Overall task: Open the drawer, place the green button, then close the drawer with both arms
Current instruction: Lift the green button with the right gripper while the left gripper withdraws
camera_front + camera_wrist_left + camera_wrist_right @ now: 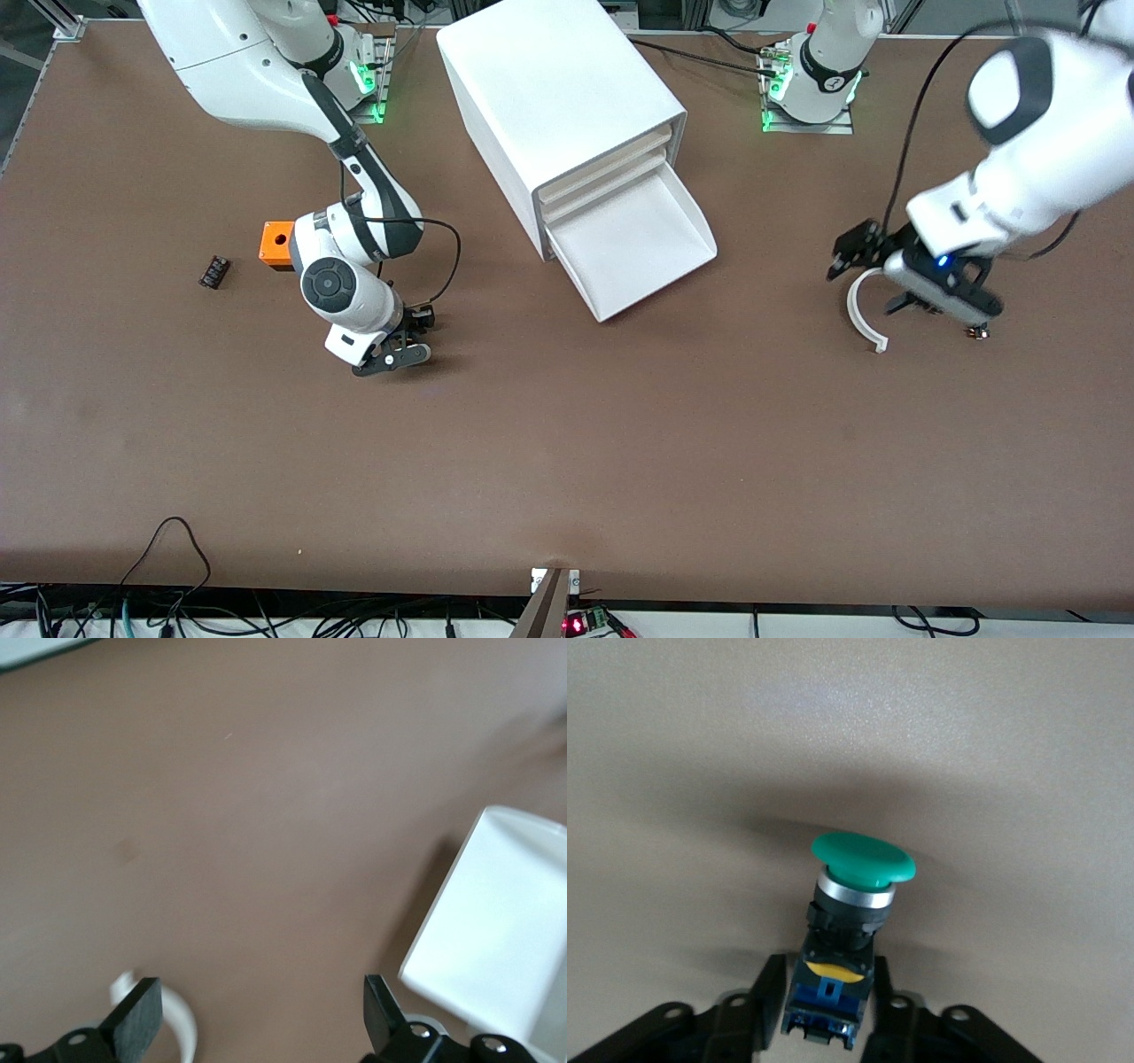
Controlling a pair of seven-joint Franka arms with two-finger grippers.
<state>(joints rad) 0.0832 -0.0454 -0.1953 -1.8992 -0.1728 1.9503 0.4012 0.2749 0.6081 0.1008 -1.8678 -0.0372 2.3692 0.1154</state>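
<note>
The drawer [657, 282], the bottommost on the white cabinet [549, 97], stands pulled out and holds nothing. It also shows in the left wrist view [496, 930]. My right gripper [406, 338] is low over the table between the orange cube and the drawer. In the right wrist view, my right gripper [827, 967] is closing on the blue-and-black body of the button [859, 873], whose green cap points away from it. My left gripper [873, 282] is open and empty over the table toward the left arm's end, and it shows wide open in the left wrist view [259, 992].
An orange cube with a hole [276, 244] and a small black part [213, 271] lie toward the right arm's end. A white curved piece [861, 312] lies under my left gripper, beside one finger in the left wrist view [182, 1019].
</note>
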